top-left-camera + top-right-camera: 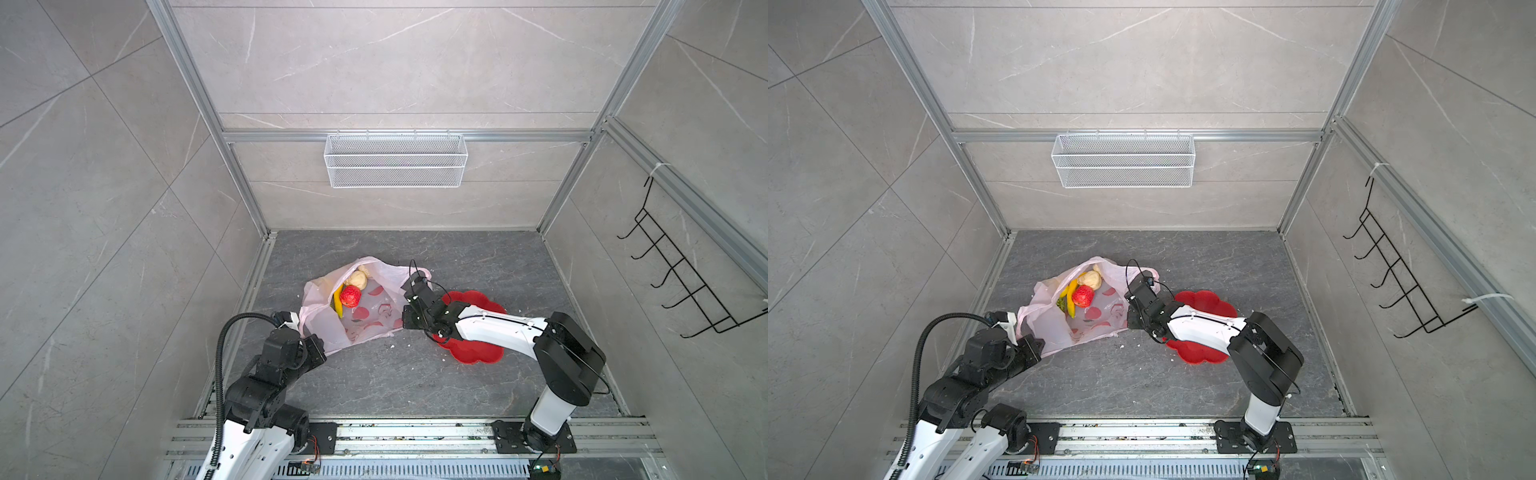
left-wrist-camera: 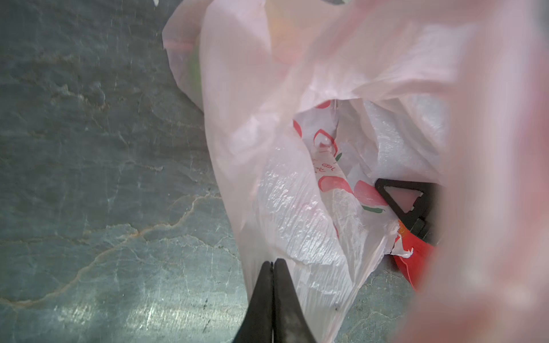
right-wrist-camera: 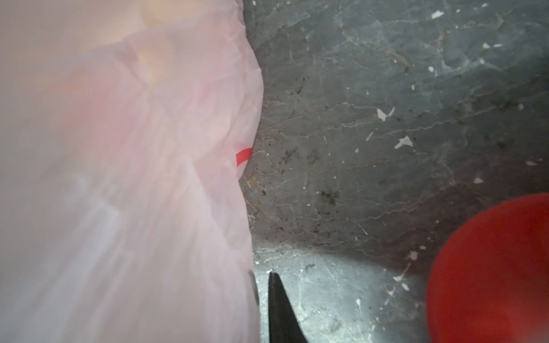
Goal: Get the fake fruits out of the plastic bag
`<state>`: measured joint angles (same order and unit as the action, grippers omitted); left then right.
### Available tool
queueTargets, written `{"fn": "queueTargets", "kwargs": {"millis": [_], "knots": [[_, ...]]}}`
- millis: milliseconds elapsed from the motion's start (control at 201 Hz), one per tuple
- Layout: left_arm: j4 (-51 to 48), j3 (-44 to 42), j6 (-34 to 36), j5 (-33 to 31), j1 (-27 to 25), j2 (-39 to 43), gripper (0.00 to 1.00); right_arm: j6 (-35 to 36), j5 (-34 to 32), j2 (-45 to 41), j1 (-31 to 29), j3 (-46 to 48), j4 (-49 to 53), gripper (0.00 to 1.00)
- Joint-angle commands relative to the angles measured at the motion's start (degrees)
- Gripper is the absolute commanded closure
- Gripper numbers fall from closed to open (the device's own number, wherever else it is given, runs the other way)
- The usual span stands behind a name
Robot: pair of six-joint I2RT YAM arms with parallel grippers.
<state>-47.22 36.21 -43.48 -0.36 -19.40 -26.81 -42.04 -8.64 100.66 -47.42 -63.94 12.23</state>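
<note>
The plastic bag (image 1: 368, 326) (image 1: 1096, 322) lies on the dark floor with its mouth spread wide. Inside sit fake fruits: a red fruit (image 1: 350, 296) (image 1: 1082, 296), a yellow banana (image 1: 337, 306) (image 1: 1070, 302) and a beige lumpy piece (image 1: 360, 279) (image 1: 1091, 279). My left gripper (image 1: 322, 349) (image 2: 272, 262) is shut on the bag's near-left edge (image 2: 297, 208). My right gripper (image 1: 409, 289) (image 3: 264, 276) stands at the bag's right edge (image 3: 133, 178). One of its fingers (image 3: 277, 300) shows; the other is dim behind the film, with a thin slit between them.
A red flower-shaped dish (image 1: 473, 353) (image 1: 1200, 355) (image 3: 490, 267) lies under my right forearm. A white wire basket (image 1: 395, 160) hangs on the back wall and a black hook rack (image 1: 681, 286) on the right wall. Aluminium rails (image 1: 415, 432) line the front edge.
</note>
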Motion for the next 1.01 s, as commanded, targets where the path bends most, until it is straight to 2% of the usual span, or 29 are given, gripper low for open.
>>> {"fn": "queueTargets", "kwargs": {"millis": [0, 189, 378, 552, 826, 1000], "knots": [[-2.1, -0.5, -2.9, 0.2, -0.7, 0.2, 0.95, 0.1, -3.5, 1.8, -0.1, -2.4, 5.5, 0.85], [-3.1, -0.2, -3.6, -2.9, -2.2, -2.5, 0.97, 0.4, -4.6, 0.4, -0.1, -2.8, 7.7, 0.77], [-1.8, 1.6, -2.5, -8.0, -4.3, -7.6, 0.97, 2.5, -3.0, -2.6, -0.1, -5.0, 10.7, 0.63], [1.1, 1.7, -1.7, -11.8, -5.5, -10.7, 0.98, 4.0, -1.7, -6.9, -1.0, -6.3, 14.7, 0.55], [2.2, 0.7, -1.0, -14.4, -5.8, -9.3, 0.98, 6.1, -5.8, -12.8, -7.3, -13.1, 25.4, 0.52], [2.1, 0.2, -0.8, -14.7, -5.7, -8.6, 0.99, 9.6, -4.8, -8.4, -12.2, -23.5, 26.3, 0.52]]}}
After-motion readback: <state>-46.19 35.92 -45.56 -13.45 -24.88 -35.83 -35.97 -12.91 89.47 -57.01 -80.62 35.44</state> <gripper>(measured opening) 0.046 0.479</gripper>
